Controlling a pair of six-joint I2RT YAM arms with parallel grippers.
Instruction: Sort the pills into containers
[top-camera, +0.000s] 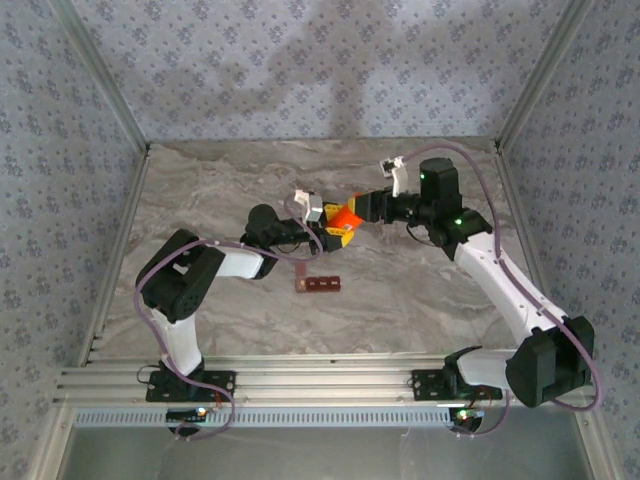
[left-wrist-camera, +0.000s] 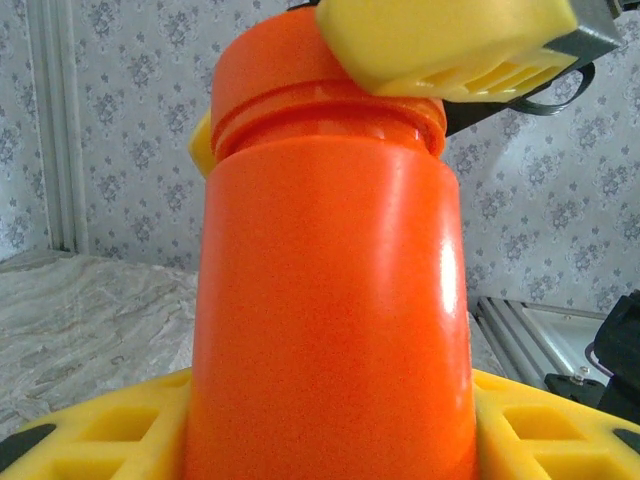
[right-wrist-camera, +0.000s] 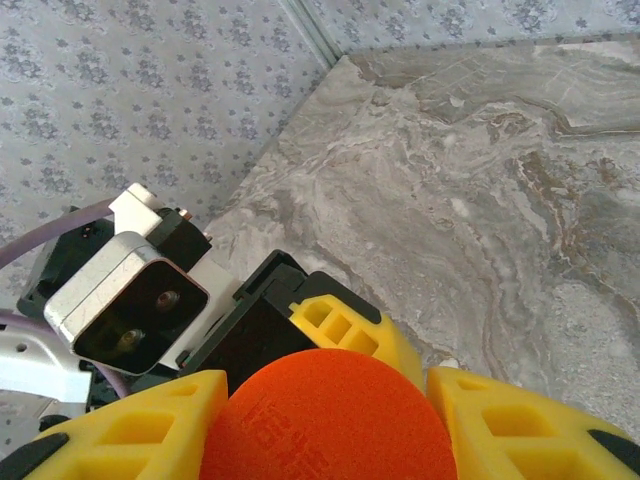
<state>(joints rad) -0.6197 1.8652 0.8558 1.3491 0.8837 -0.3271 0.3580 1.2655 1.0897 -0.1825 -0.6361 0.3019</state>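
Marble-look table (top-camera: 420, 290). Left gripper (top-camera: 337, 234) clamped on the orange bottle (top-camera: 347, 217) body. Right gripper (top-camera: 366, 208) clamped on its cap (right-wrist-camera: 325, 420). Bottle is held between them, off the table. Containers (top-camera: 317, 285) lie flat below the left gripper, base side, apart from it.
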